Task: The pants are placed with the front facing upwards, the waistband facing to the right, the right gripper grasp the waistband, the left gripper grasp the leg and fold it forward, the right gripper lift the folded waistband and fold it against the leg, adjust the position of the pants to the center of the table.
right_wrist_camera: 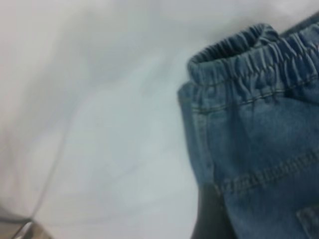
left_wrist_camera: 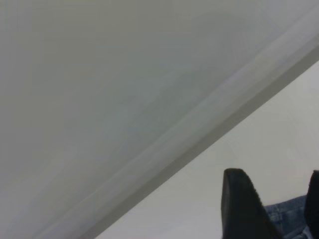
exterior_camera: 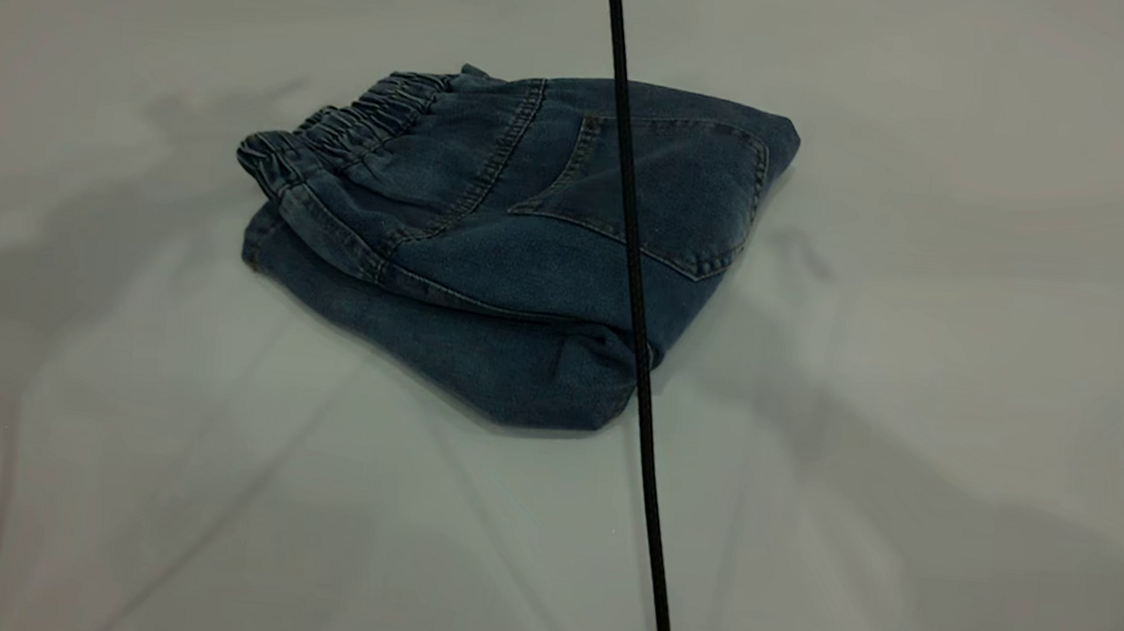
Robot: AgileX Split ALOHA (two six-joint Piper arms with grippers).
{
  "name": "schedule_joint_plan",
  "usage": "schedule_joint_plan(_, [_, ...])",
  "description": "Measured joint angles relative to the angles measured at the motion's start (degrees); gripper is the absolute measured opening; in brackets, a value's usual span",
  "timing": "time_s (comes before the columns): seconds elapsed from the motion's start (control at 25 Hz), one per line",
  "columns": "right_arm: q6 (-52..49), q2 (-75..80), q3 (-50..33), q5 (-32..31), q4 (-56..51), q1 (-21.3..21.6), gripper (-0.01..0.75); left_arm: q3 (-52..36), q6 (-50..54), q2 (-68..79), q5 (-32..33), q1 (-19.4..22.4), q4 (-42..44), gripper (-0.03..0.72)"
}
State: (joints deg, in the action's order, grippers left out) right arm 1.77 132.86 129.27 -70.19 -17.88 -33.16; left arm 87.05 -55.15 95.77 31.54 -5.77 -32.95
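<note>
One folded pants point(exterior_camera: 527, 253) bundle lies on the white table point(exterior_camera: 914, 434); left claw point(left_wrist_camera: 279, 209) parted, empty.

1. The pants point(exterior_camera: 517, 252) are lying folded on the counter point(exterior_camera: 971, 338), a little behind its middle in the exterior view.
2. The waistband point(exterior_camera: 346, 133) is sitting on top of the folded stack, at its left rear end, with the leg layer lying underneath and sticking out toward the front.
3. The patch pocket point(exterior_camera: 671, 199) is facing up on the top layer, right of the waistband.
4. A cable point(exterior_camera: 637, 321) is hanging in front of the pants, crossing them from top to bottom.
5. My left fingers point(left_wrist_camera: 244, 209) are hovering above the counter, with an edge of the pants showing between them.
</note>
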Motion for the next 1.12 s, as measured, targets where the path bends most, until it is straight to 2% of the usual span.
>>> schedule_joint_plan(0.16, [0.0,-8.17,-7.96,0.11,-0.13,0.0,0.402,0.0,0.0,-0.04,-0.63,0.0,0.0,0.309])
schedule_joint_plan(0.44, [-1.77,-19.26,-29.11,0.49,-1.61,0.0,0.388,0.0,0.0,-0.06,-1.43,0.0,-0.12,0.309])
schedule_joint_plan(0.52, [-1.77,-19.04,-34.17,2.49,-3.47,0.0,0.376,0.0,0.0,-0.06,-1.43,0.0,-0.12,0.309])
schedule_joint_plan(0.68, [-4.63,-16.87,-41.81,11.79,-11.0,0.0,0.356,0.0,0.0,-0.06,-1.43,0.0,-0.17,0.309])
schedule_joint_plan(0.76, [-4.96,-14.82,-43.16,19.83,-15.45,0.0,0.352,0.0,0.0,-0.06,-1.43,0.0,-0.22,0.309])
schedule_joint_plan(0.92, [-2.14,-9.28,-41.76,35.67,-23.77,0.11,0.352,0.0,0.09,-0.06,-1.43,0.0,-0.24,0.309])
schedule_joint_plan(1.12, [-3.92,-0.48,-35.12,45.06,-25.8,0.11,0.352,0.0,0.09,-0.06,-1.38,0.0,-0.27,0.309])
